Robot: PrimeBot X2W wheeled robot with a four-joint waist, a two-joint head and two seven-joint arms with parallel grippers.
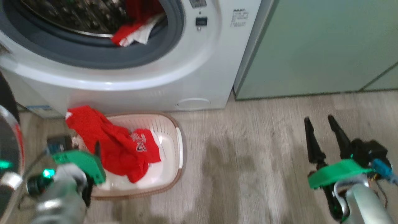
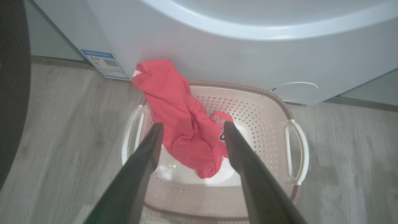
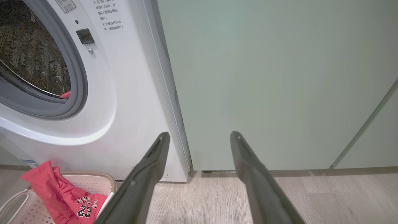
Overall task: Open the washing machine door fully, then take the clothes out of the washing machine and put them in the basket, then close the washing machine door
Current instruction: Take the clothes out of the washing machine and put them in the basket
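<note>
- Now, left gripper and right gripper both hang spread, empty.
- That red jersey drapes over the basket rim; a nudge could spill it.

One washing machine, one door, one basket, two red garments, two pincers

floor: pale grey wood planks | cabinets: pale green, flat fronts | light: soft, even
</note>
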